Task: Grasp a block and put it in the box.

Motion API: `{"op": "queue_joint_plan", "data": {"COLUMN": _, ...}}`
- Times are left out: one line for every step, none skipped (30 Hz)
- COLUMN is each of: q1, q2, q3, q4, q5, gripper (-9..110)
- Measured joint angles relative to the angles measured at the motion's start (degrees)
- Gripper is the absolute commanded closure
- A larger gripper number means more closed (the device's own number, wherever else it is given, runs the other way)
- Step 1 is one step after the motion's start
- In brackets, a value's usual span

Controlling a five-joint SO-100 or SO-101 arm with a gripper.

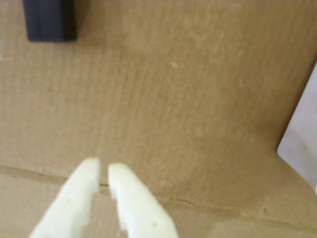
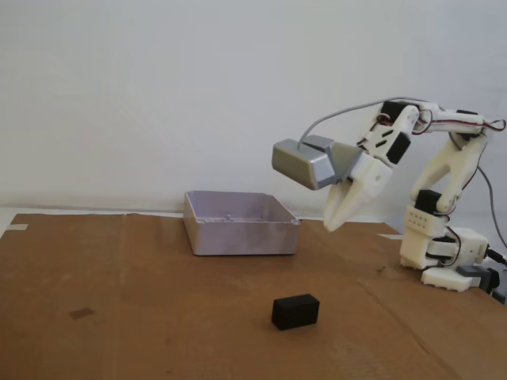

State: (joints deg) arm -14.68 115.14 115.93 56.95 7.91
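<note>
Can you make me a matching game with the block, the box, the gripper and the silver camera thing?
Things:
1. block
2. box
3. gripper
4. camera housing

Descriptions:
A. white, fingers nearly together, up in the air
B. black, lying on the cardboard in front
C. silver-grey, riding on the arm
D. pale grey, standing near the wall

Pairs: 1-B, 2-D, 3-A, 4-C

White printed arm (image 2: 444,178), black servos, grey cable, silver camera housing (image 2: 305,164).
</note>
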Motion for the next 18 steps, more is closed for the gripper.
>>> {"op": "queue_joint_plan", "data": {"q1": -0.18, "q2": -1.14, "q3": -0.97, "q4": 0.00, "q5": 0.00, "gripper": 101}}
{"op": "queue_joint_plan", "data": {"q1": -0.35, "q2": -2.29, "q3": -1.85, "q4": 0.00, "q5": 0.00, "gripper": 101}}
{"op": "queue_joint_plan", "data": {"q1": -0.62, "q2": -3.34, "q3": -2.81, "q4": 0.00, "q5": 0.00, "gripper": 101}}
{"op": "queue_joint_plan", "data": {"q1": -0.79, "q2": -4.31, "q3": -3.69, "q4": 0.00, "q5": 0.00, "gripper": 101}}
{"op": "queue_joint_plan", "data": {"q1": -0.97, "q2": -5.19, "q3": -4.39, "q4": 0.00, "q5": 0.00, "gripper": 101}}
{"op": "queue_joint_plan", "data": {"q1": -1.05, "q2": -6.15, "q3": -5.27, "q4": 0.00, "q5": 0.00, "gripper": 101}}
{"op": "queue_joint_plan", "data": {"q1": -1.14, "q2": -6.94, "q3": -5.98, "q4": 0.00, "q5": 0.00, "gripper": 101}}
{"op": "queue_joint_plan", "data": {"q1": -1.14, "q2": -7.91, "q3": -6.59, "q4": 0.00, "q5": 0.00, "gripper": 101}}
{"op": "queue_joint_plan", "data": {"q1": -1.14, "q2": -8.79, "q3": -7.29, "q4": 0.00, "q5": 0.00, "gripper": 101}}
{"op": "queue_joint_plan", "data": {"q1": -1.14, "q2": -9.58, "q3": -7.82, "q4": 0.00, "q5": 0.00, "gripper": 101}}
{"op": "queue_joint_plan", "data": {"q1": -1.14, "q2": -10.28, "q3": -8.35, "q4": 0.00, "q5": 0.00, "gripper": 101}}
{"op": "queue_joint_plan", "data": {"q1": -1.14, "q2": -11.07, "q3": -8.96, "q4": 0.00, "q5": 0.00, "gripper": 101}}
{"op": "queue_joint_plan", "data": {"q1": -1.14, "q2": -11.87, "q3": -9.67, "q4": 0.00, "q5": 0.00, "gripper": 101}}
{"op": "queue_joint_plan", "data": {"q1": -1.14, "q2": -12.57, "q3": -10.28, "q4": 0.00, "q5": 0.00, "gripper": 101}}
{"op": "queue_joint_plan", "data": {"q1": -1.32, "q2": -13.36, "q3": -10.99, "q4": 0.00, "q5": 0.09, "gripper": 101}}
{"op": "queue_joint_plan", "data": {"q1": -1.49, "q2": -14.15, "q3": -11.78, "q4": 0.00, "q5": 0.09, "gripper": 101}}
{"op": "queue_joint_plan", "data": {"q1": -1.85, "q2": -14.85, "q3": -12.39, "q4": 0.00, "q5": 0.09, "gripper": 101}}
{"op": "queue_joint_plan", "data": {"q1": -2.11, "q2": -15.64, "q3": -13.10, "q4": 0.00, "q5": 0.09, "gripper": 101}}
